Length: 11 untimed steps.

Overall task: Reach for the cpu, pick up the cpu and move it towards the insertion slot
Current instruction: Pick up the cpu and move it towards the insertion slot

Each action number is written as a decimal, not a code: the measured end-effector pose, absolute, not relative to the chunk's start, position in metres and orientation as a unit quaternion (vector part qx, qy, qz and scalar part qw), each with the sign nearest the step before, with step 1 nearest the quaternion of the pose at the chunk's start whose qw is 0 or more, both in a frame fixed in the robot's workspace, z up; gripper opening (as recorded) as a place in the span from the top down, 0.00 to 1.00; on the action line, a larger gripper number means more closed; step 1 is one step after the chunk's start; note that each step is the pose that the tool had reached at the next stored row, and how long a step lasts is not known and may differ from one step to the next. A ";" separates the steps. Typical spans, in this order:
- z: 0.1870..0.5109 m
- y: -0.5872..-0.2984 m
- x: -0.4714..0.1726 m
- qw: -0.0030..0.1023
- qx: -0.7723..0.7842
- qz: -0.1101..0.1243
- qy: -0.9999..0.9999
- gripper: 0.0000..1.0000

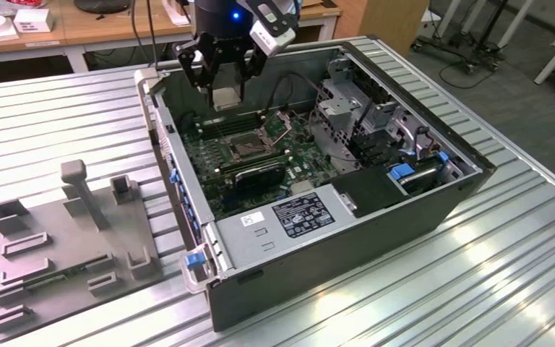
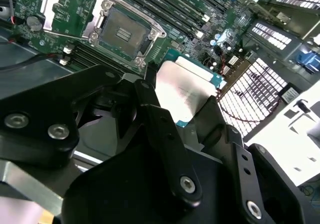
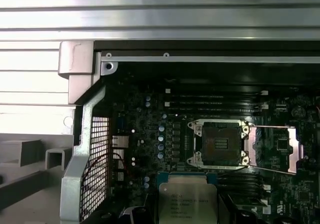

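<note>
Ribbed metal tabletop (image 1: 509,275) carries an open computer case (image 1: 355,238) with its green circuit board (image 1: 210,155) exposed; beside it sits a grey fixture tray (image 1: 56,246). Above the board the gripper (image 1: 225,92) is clamped on the cpu (image 1: 227,97), held in the air near the insertion slot (image 1: 243,146); in both wrist views the cpu (image 2: 182,92) (image 3: 187,204) sits between the fingers (image 2: 165,134), just beside the open insertion slot (image 2: 122,32) (image 3: 220,144).

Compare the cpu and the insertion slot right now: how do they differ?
The cpu is a solid silvery plate held in the gripper, above the board; the insertion slot is fixed on the green board.
The cpu's face is plain metal; the slot is a metal frame around a dark centre, lying uncovered.
Both are square.
</note>
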<state>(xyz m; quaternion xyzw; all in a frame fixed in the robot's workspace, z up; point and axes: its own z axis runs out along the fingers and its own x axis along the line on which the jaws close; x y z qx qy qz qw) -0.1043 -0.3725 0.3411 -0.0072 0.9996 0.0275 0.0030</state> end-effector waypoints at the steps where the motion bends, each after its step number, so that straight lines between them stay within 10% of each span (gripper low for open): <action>1: 0.341 -0.372 -0.103 0.003 -0.007 0.027 1.000 0.46; 11: 0.338 -0.371 -0.094 0.003 -0.007 0.028 1.000 0.46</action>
